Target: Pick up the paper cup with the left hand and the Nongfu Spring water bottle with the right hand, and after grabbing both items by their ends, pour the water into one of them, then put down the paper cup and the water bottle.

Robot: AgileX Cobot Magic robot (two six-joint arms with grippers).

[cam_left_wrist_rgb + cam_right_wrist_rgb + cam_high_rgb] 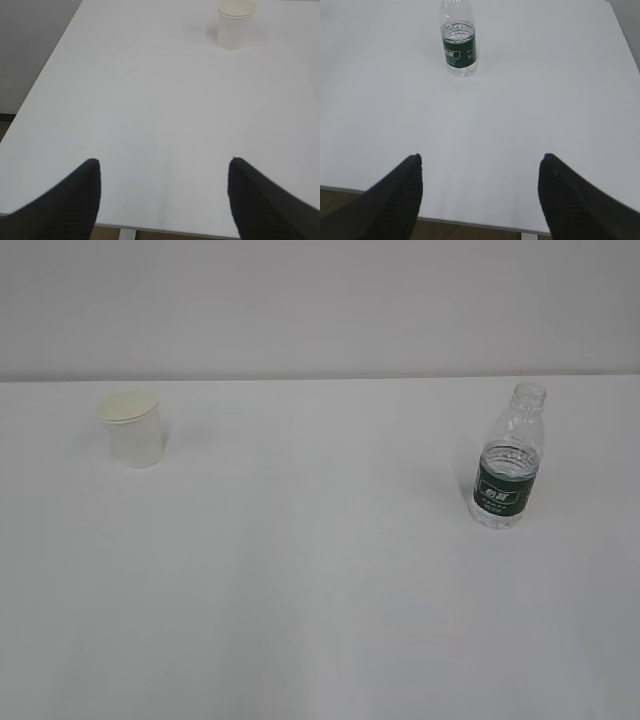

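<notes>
Both grippers, left [162, 172] and right [480, 167], spread and empty. Cup [130, 428] stands well left of the bottle [508, 460] on the surface [320, 590]: cup light, crushable, grasp low; bottle capless, slippery, grasp its base.

– How did the left hand [162, 197] stand?
– Its black fingers [75, 200] were spread wide, holding nothing.
– And the right hand [480, 195]?
– Likewise, spread wide and empty
</notes>
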